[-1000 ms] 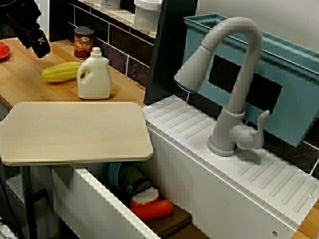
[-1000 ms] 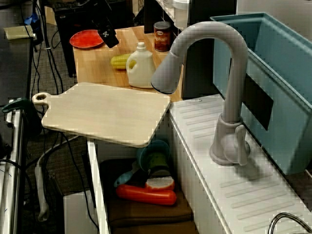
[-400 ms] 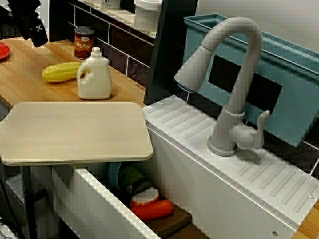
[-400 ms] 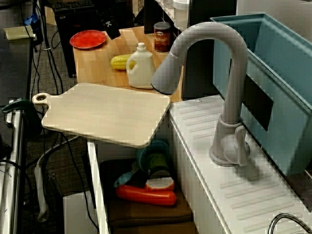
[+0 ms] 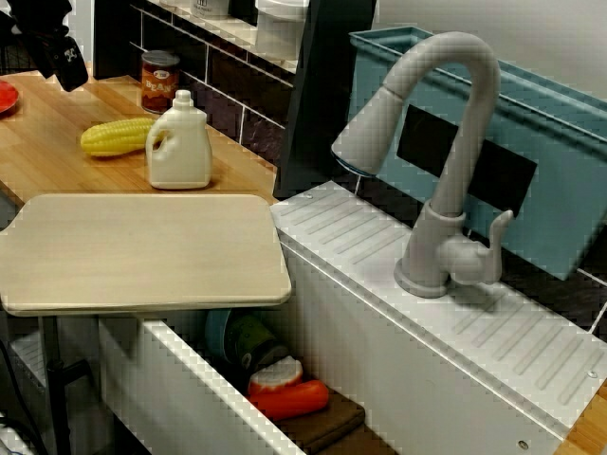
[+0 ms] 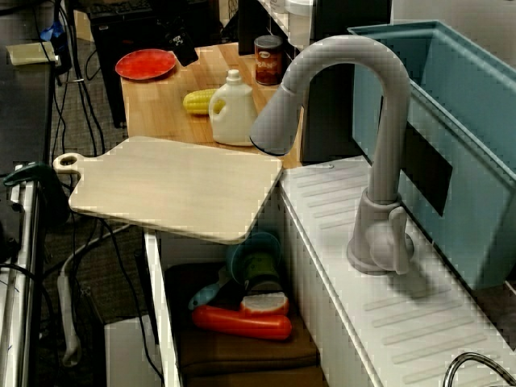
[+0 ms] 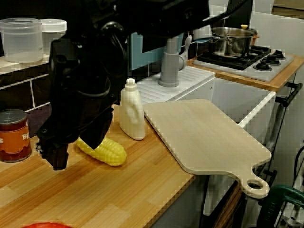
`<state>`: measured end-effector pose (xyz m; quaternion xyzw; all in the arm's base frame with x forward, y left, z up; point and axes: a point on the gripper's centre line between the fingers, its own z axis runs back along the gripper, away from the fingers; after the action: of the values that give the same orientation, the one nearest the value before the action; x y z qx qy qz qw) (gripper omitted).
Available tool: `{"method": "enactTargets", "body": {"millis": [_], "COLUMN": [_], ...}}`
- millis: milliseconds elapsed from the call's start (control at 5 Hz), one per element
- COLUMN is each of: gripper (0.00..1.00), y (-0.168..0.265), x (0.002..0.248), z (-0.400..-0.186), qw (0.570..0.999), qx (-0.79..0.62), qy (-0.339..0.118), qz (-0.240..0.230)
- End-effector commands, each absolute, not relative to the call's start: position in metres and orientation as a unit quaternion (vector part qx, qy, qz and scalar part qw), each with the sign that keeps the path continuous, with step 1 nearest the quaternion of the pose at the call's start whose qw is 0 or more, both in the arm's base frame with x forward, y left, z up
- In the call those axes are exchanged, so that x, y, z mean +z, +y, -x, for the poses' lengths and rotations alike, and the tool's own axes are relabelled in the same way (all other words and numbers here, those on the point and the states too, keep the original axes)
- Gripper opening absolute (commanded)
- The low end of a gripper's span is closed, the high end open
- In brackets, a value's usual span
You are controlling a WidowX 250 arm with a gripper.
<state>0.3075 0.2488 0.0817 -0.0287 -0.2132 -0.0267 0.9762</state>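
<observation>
Over the wooden desk [image 5: 47,161] the jaws hang near the corn [image 5: 116,136] and bottle [image 5: 179,142], spread wide.

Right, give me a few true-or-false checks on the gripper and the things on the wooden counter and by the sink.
1. The yellow corn cob lies on the wooden counter beside the white plastic jug. True.
2. The black gripper grips the jug. False: it hangs apart from it, above the counter past the corn.
3. The pale wooden cutting board reaches out over the white sink. True.
4. The round red plate sits on the cutting board. False: it is on the counter; the board is bare.
5. The red-labelled tin can stands in the sink. False: it stands on the counter by the tiled wall.
</observation>
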Motion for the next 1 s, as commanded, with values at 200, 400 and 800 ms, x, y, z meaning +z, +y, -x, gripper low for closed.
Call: {"method": "enactTargets", "body": {"millis": [200, 400, 800], "gripper": [1.00, 1.00, 1.00], "y": [0.229, 0.212, 0.189], "x": [0.102, 0.105, 0.110], "z": [-0.310, -0.322, -0.342], "qw": [0.971, 0.972, 0.971], "qx": [-0.053, -0.055, -0.063], "qy": [-0.235, -0.227, -0.229], "qz": [0.010, 0.002, 0.002]}}
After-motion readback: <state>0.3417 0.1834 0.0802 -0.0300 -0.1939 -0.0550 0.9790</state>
